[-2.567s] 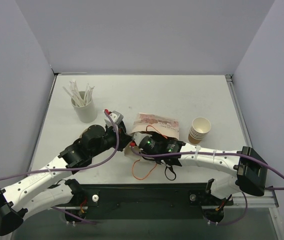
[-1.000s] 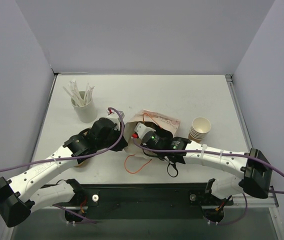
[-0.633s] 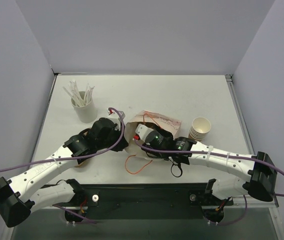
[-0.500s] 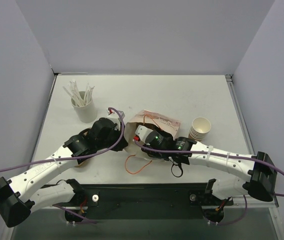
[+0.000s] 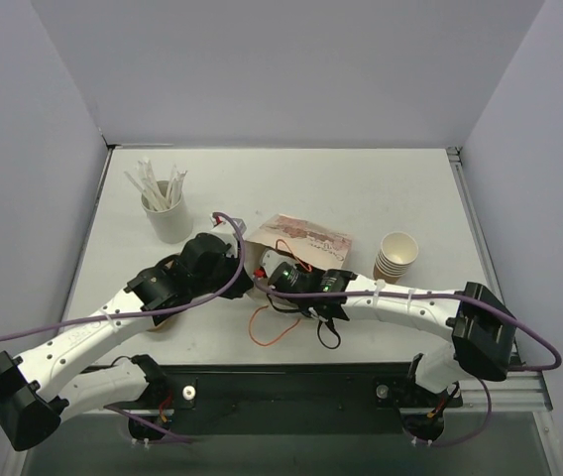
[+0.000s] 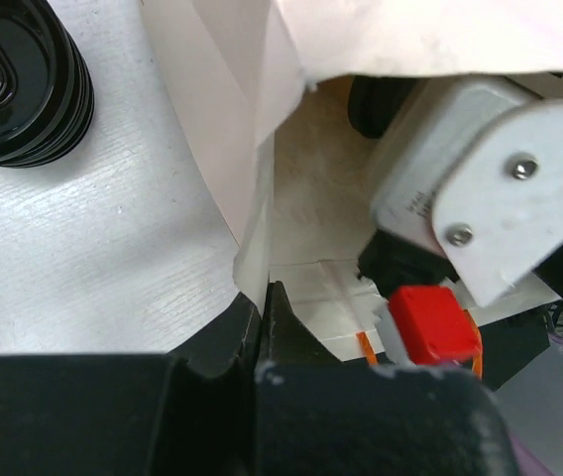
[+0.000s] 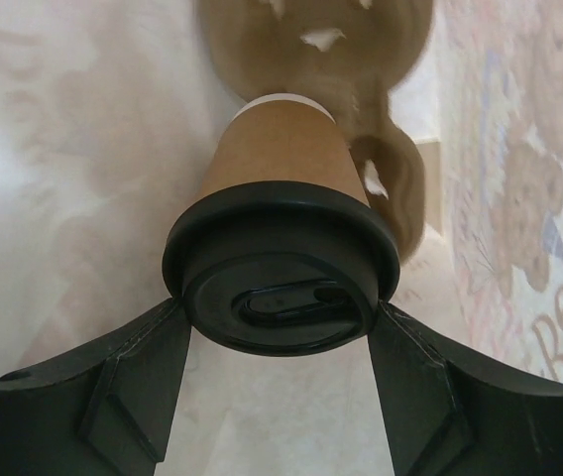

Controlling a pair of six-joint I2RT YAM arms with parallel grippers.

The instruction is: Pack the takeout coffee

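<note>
The takeout coffee [image 7: 277, 149], a brown paper cup with a black lid [image 7: 280, 283], lies on its side inside the pale paper bag [image 5: 306, 236], lid towards my right wrist camera. My right gripper [image 7: 280, 309] reaches into the bag's mouth, and its fingers [image 7: 133, 387] press on both sides of the lid. My left gripper [image 6: 262, 297] is shut on the bag's [image 6: 212, 119] front edge and holds the mouth open. In the top view the cup is hidden inside the bag, and the left gripper [image 5: 245, 270] sits at the bag's left corner.
A stack of lidless brown cups [image 5: 395, 256] stands right of the bag. A grey cup of white straws [image 5: 168, 213] stands at the back left. A stack of black lids [image 6: 19, 89] lies left of the bag. The bag's orange cord handle loops on the table before the bag.
My right arm has shifted left but its gripper has barely moved in the bag's mouth. The bag's top has flattened a little. My left arm holds still.
</note>
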